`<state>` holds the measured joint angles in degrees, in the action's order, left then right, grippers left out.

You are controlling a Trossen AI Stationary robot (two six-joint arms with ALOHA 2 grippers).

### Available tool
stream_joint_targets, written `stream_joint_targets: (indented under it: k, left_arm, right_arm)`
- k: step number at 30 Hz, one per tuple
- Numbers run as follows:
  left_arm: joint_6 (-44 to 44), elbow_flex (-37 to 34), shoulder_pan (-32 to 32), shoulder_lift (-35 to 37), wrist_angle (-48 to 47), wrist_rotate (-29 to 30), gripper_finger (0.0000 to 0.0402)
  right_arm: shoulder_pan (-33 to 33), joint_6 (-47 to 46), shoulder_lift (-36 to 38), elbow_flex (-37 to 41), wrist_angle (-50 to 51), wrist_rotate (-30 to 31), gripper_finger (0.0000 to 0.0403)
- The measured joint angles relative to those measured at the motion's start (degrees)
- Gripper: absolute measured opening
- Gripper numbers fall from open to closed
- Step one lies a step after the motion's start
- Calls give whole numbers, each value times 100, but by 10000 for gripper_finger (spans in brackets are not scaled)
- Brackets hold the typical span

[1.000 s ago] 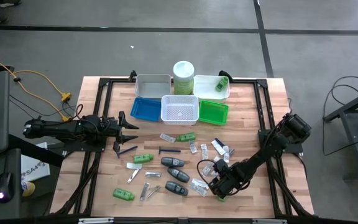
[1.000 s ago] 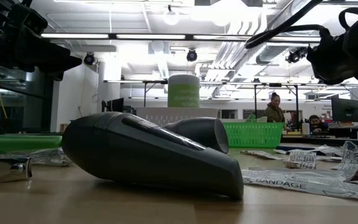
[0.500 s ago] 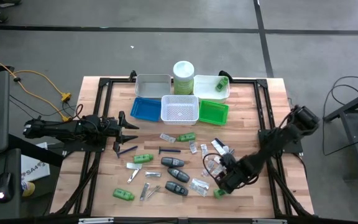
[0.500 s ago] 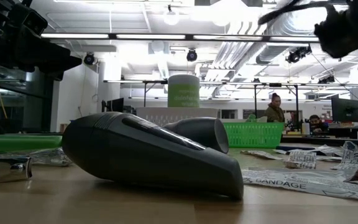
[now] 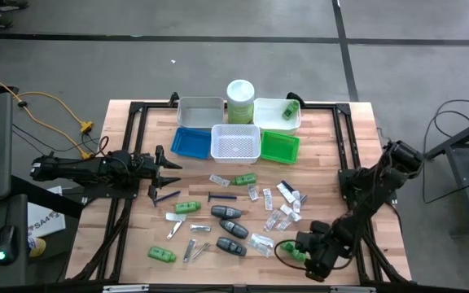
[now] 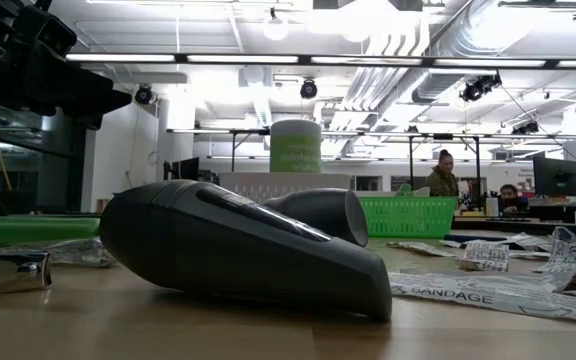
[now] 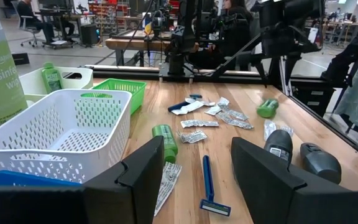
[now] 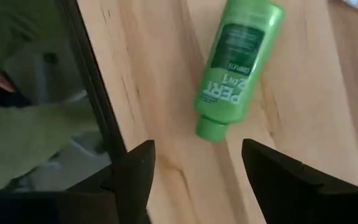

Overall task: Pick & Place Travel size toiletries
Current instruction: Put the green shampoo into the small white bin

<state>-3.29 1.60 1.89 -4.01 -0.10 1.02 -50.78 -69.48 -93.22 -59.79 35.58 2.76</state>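
Travel size toiletries lie scattered on the wooden table: green tubes (image 5: 187, 207), dark grey oval cases (image 5: 226, 212), blue razors (image 5: 222, 196), clear packets (image 5: 277, 218) and metal clippers (image 5: 195, 251). One green tube (image 8: 237, 63) lies flat near the front right (image 5: 296, 254). My right gripper (image 8: 197, 168) hangs open over it, pointing steeply down, fingers short of its cap end, touching nothing (image 5: 308, 255). My left gripper (image 5: 169, 168) waits open and level at the table's left (image 7: 197, 180).
At the back stand a grey tray (image 5: 200, 110), a white tray (image 5: 277, 116) holding a green tube, a blue tray (image 5: 190, 142), a white basket (image 5: 235, 142), a green tray (image 5: 279, 146) and a pale-green canister (image 5: 240, 98). A black frame rail (image 8: 95, 93) runs beside the tube. People sit in the room behind (image 6: 441, 175).
My right gripper has risen and gone toward the table's right edge, rolling about its own axis, and has left the low view. It has stayed open. The green tube under it lies on the table.
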Motion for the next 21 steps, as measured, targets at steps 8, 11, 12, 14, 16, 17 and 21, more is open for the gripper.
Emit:
stream_joint_targets:
  k: [8, 11, 12, 14, 16, 17, 21]
  left_arm:
    - [0, 1, 0, 0, 0, 0, 188]
    - [0, 0, 0, 1, 0, 0, 188]
    - [0, 0, 0, 0, -1, 1, 188]
    - [-2, -1, 0, 0, 0, 0, 188]
    - [-1, 1, 0, 0, -1, 0, 188]
    - [-1, 0, 0, 1, 0, 0, 188]
    - [0, 1, 0, 1, 0, 0, 188]
  right_arm:
    - [-63, -1013, -409, -4, -271, 391, 235]
    - [-51, -1837, -577, -4, -276, 198, 235]
    - [-15, -2153, -611, -4, -272, 82, 235]
    - [52, -2575, -674, -4, -351, -125, 235]
    - [70, -2764, -708, -2, -408, -134, 235]
    - [64, -2790, -708, -2, -443, -121, 235]
    - [60, -2798, -706, -4, -441, -135, 235]
